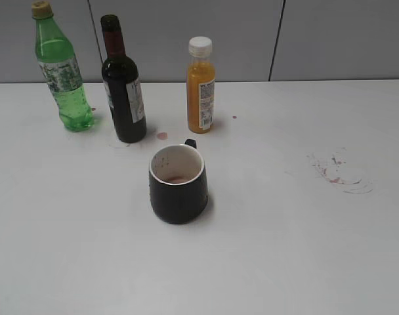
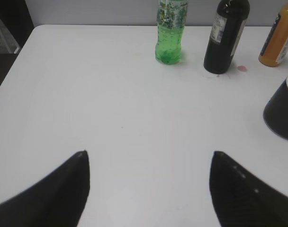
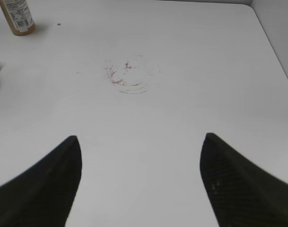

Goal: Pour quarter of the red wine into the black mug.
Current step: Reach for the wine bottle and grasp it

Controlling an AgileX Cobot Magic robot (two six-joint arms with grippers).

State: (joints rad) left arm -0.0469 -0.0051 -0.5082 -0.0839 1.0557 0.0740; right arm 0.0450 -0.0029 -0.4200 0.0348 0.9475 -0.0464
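Observation:
The red wine bottle [image 1: 124, 92], dark glass with a white label, stands upright at the back of the white table; it also shows in the left wrist view [image 2: 224, 35]. The black mug [image 1: 178, 184] stands in front of it, with a reddish trace on its white inside; its edge shows in the left wrist view [image 2: 282, 111]. My left gripper [image 2: 148, 153] is open and empty over bare table, well short of the bottle. My right gripper [image 3: 140, 137] is open and empty over bare table to the right. Neither gripper shows in the exterior view.
A green plastic bottle [image 1: 60, 69] stands left of the wine and an orange juice bottle [image 1: 201, 85] right of it. Red wine stains [image 1: 337, 172] mark the table on the right. The table's left edge [image 2: 11, 71] is near the left gripper.

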